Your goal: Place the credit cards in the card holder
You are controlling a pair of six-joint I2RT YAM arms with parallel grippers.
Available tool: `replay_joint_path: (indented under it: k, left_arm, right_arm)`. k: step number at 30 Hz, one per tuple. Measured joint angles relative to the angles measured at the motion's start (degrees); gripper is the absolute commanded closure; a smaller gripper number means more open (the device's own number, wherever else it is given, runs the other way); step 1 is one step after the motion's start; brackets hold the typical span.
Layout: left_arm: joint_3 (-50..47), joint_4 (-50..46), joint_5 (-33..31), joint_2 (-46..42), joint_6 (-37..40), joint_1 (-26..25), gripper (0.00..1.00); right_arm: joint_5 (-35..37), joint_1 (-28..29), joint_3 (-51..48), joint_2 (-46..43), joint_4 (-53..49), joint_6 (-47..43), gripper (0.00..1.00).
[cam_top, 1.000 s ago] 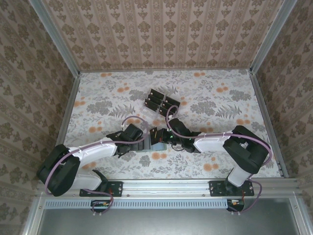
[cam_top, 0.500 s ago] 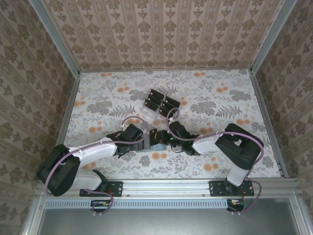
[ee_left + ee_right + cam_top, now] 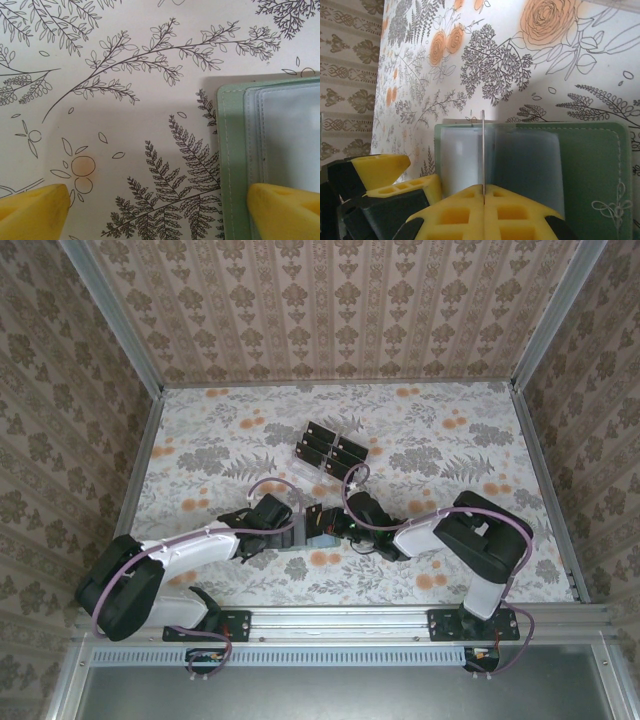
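Left claw (image 3: 160,212) — jaws spread wide, one fingertip over the card holder (image 3: 270,130) at its nine o'clock edge; pin it flat there. The card holder lies open on the table (image 3: 125,115), toward six o'clock. Right claw (image 3: 483,200) — clamped on one credit card (image 3: 483,145), edge-on above the pocket; you should lower it straight, without twisting.

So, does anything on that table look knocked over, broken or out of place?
Nothing looks spilled or damaged. The green card holder lies open and flat, and the right gripper pinches one thin card edge-on over it. The clear rack holding the other cards sits at a slant, nothing more.
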Motion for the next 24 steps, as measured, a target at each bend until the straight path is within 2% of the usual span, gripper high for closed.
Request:
replay_joint_path:
  k: [24]
  left_arm:
    - [-0.31, 0.46, 0.0, 0.0, -0.44, 0.0, 0.0]
  right_arm:
    - [0.0, 0.81, -1.77, 2.23, 5.81, 2.91, 1.0]
